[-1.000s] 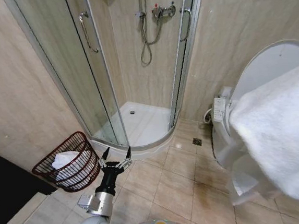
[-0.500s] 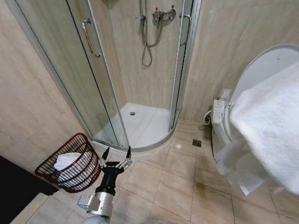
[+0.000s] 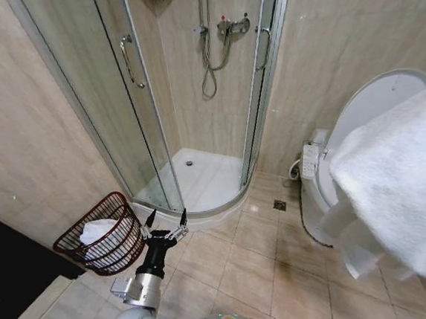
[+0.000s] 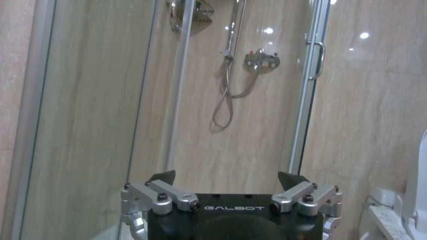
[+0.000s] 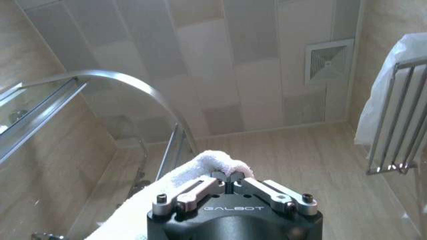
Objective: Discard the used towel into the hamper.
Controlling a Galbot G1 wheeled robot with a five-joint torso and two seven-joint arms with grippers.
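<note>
Right fingers (image 5: 228, 187) clamp the white towel (image 3: 401, 180) held high at right, well apart from the hamper (image 3: 104, 234) on the floor just beside the left gripper (image 3: 166, 225), its fingers apart.

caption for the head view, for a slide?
Right hand holds white towel raised; hamper beside open left hand, by the shower.

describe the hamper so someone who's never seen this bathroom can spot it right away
Find the glass shower stall in the corner. On the tiled floor by its left door, against the left wall, sits the hamper, just beyond the open left pincer. It is the only basket: round, dark reddish-brown open weave, with something white inside.
</note>
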